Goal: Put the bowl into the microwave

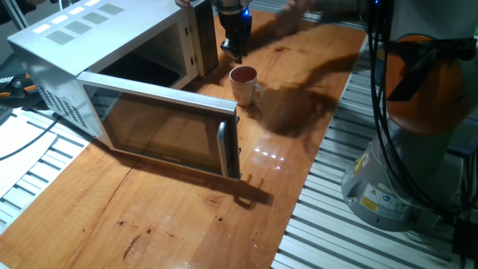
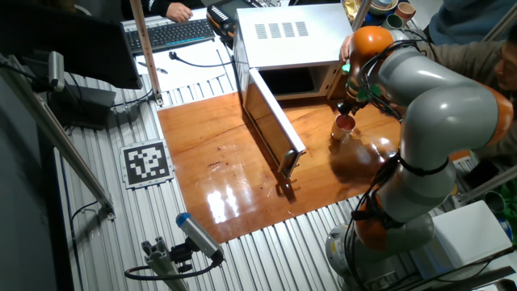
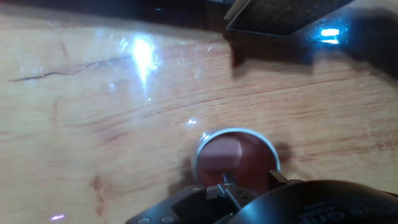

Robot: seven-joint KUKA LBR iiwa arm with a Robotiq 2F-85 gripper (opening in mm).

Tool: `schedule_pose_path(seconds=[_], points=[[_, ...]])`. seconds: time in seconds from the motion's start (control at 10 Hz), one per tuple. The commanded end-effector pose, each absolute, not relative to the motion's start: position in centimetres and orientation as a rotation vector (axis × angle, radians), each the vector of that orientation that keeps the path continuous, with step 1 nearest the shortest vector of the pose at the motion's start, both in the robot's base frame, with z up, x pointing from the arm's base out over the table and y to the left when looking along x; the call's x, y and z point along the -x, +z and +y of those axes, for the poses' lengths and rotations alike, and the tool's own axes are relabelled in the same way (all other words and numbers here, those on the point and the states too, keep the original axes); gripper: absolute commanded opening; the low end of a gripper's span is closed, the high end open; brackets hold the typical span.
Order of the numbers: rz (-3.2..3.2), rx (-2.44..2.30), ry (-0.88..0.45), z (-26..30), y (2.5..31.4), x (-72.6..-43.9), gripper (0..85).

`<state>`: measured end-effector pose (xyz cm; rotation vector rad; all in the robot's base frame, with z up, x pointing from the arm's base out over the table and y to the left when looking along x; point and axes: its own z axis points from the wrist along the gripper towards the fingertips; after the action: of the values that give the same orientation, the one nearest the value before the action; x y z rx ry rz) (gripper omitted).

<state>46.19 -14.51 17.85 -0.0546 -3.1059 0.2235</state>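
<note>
Bowl [image 1: 243, 83] stands upper centre on the wooden table [image 1: 187, 217], beside the open microwave [image 1: 112, 67]; gripper [image 1: 236, 51] hovers just above, finger spacing unclear, so an off-centre descent might tip it.

Arm bent over surface, wrist pointing down. End effector [image 1: 236, 46] hangs above surface, fingers vertical, close together; exact jaw gap not discernible.
</note>
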Motion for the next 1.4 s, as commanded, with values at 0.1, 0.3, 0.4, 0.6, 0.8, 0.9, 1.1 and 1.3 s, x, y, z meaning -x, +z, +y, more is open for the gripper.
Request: schedule_pose_path(seconds=[0.1, 0.3, 0.4, 0.6, 0.8, 0.9, 1.1, 1.3], points=[[-3.101, 0.053, 0.215, -14.3, 17.9, -46.0, 34.0], [-3.099, 0.065, 0.216, -13.7, 18.0, -45.4, 34.0], [-3.097, 0.075, 0.216, -13.5, 18.0, -45.1, 34.0], [-3.097, 0.085, 0.216, -13.0, 18.1, -44.5, 34.0], [-3.095, 0.087, 0.211, -12.7, 18.0, -44.2, 34.0], [-3.093, 0.090, 0.211, -12.6, 18.0, -44.0, 34.0], [-3.090, 0.094, 0.209, -12.3, 17.9, -43.8, 34.0], [-3.092, 0.104, 0.209, -12.0, 17.6, -43.5, 34.0]])
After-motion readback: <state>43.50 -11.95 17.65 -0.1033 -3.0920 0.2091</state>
